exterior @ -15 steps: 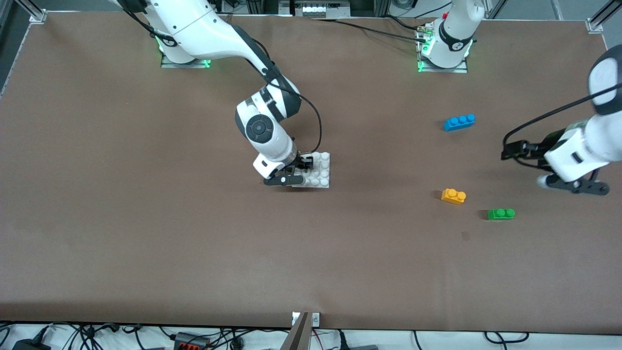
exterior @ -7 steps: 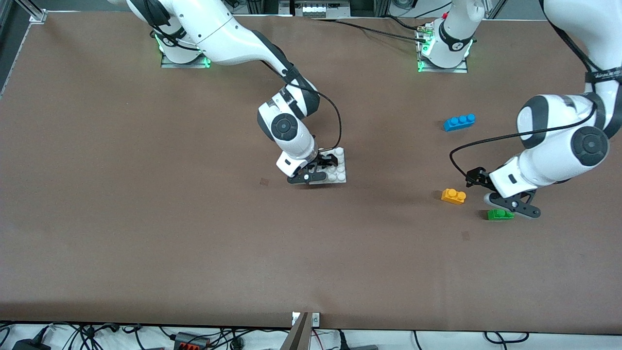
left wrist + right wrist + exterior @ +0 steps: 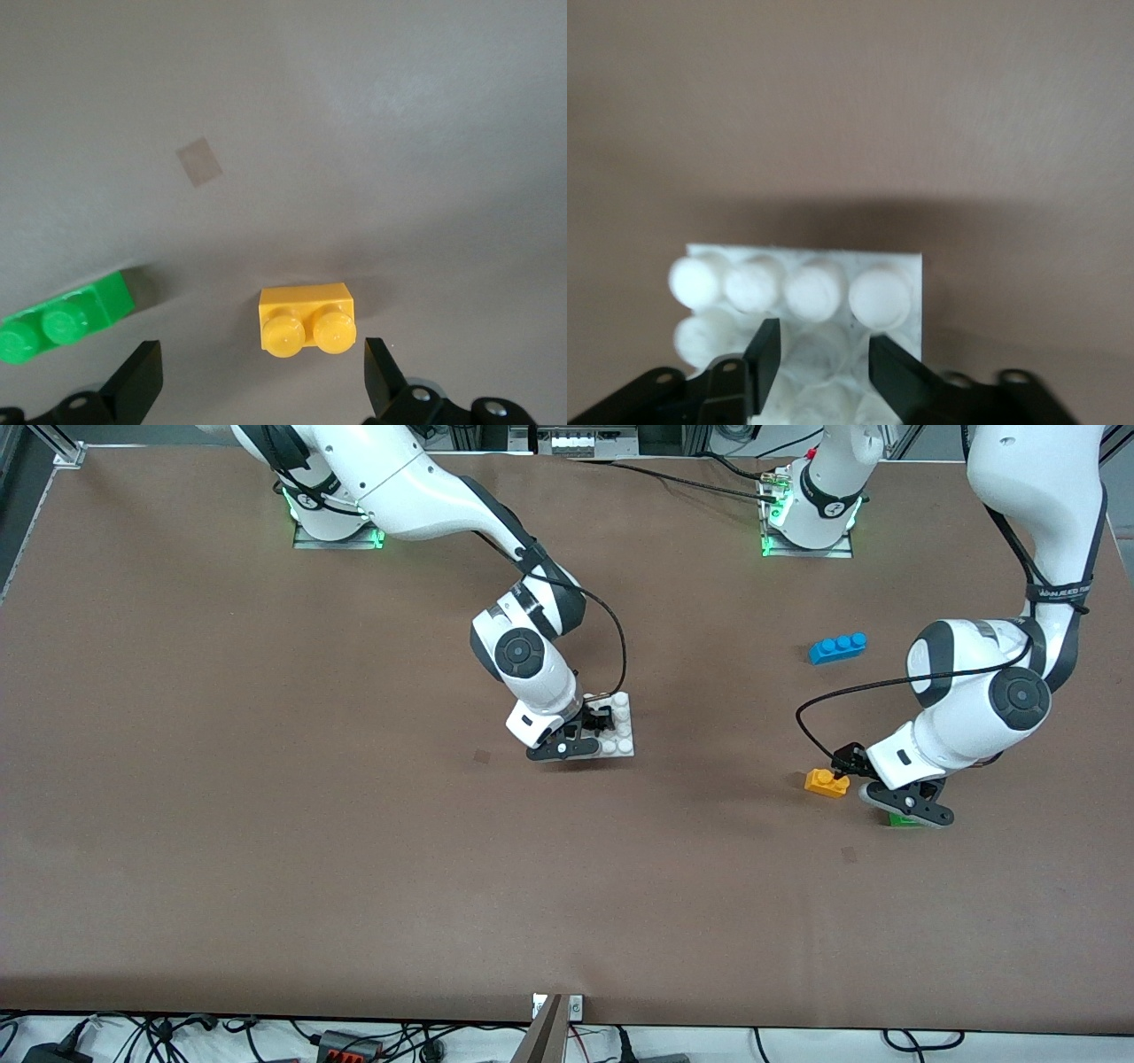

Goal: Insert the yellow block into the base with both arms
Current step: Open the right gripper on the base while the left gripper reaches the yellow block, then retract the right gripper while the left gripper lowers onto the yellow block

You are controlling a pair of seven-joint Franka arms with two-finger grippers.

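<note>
Our left gripper (image 3: 257,385) has swung in over the block (image 3: 827,781), fingers wide, ready to descend; our right gripper (image 3: 819,354) stays clamped on the base (image 3: 620,731).

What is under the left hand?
Left hand, open, hangs over the yellow block. The green brick lies beside it, mostly hidden from the front camera by that hand. Right hand grips the base.

No legible text, labels, brands, numbers or signs found. Faint lettering noted on the black band of the left arm (image 3: 1059,589), above the yellow block (image 3: 827,782); too small to read. Nothing printed on the block.
</note>
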